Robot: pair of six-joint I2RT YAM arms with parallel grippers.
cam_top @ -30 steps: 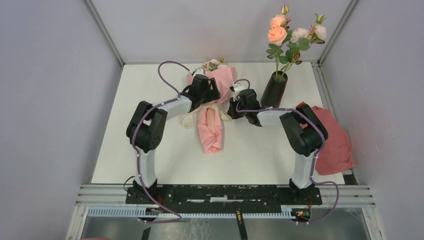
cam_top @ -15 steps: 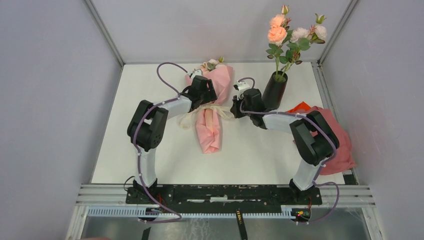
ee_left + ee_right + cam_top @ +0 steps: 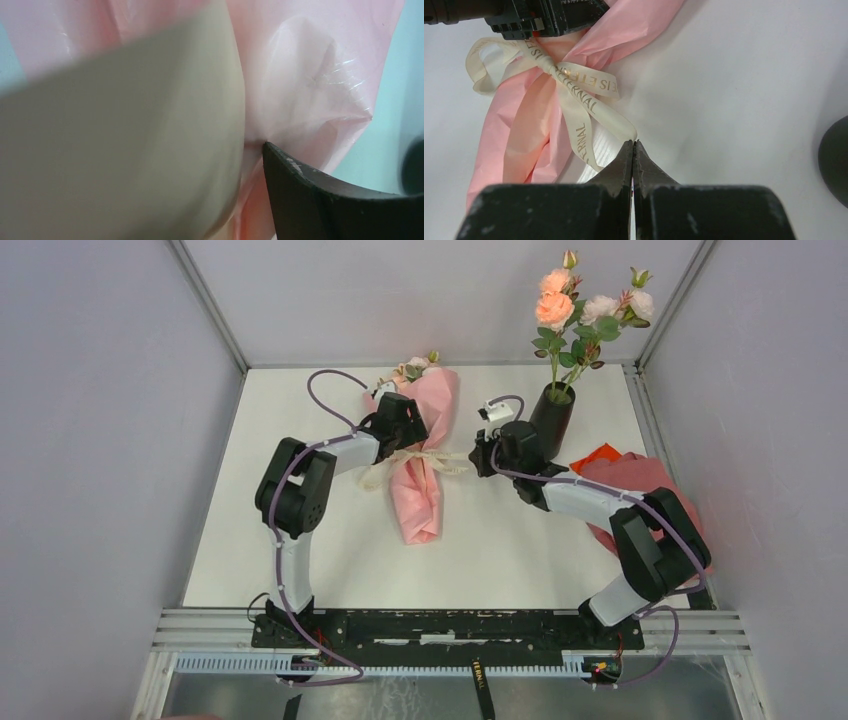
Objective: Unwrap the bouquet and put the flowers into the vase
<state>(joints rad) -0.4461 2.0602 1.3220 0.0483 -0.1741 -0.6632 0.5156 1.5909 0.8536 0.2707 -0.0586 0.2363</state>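
On the left, the left arm reaches over the white counter [image 3: 500,550] and its tool [image 3: 408,432] sits on the upper half of the bouquet [image 3: 420,502], just above the bow. Its jaws are spread wide about the bundle and clasp it. The left wrist view shows only one dark finger [image 3: 325,200], with creased pink wrap pressed against its tip and a blurred band of cream filling the rest of that view. The bouquet lies flat on the counter left of centre. Its small roses [image 3: 412,367] point toward the far edge and its narrow end points toward the arm bases. The cream ribbon [image 3: 430,457] is tied around the middle, with a loop on the left and a lettered tail reaching out to the right. The right tool [image 3: 634,145] is raised above the counter at the end of that tail, fingers pressed together, their tips touching the ribbon's end. I cannot tell whether the ribbon is caught between them. Just beyond and to the right stands the black vase [image 3: 550,415], upright near the far right corner, with the flowers [image 3: 570,305] rising from its neck on green stems. Furthest right, a pink-red cloth [image 3: 640,480] with an orange piece [image 3: 598,455] lies crumpled at the counter's edge, partly under the right arm.
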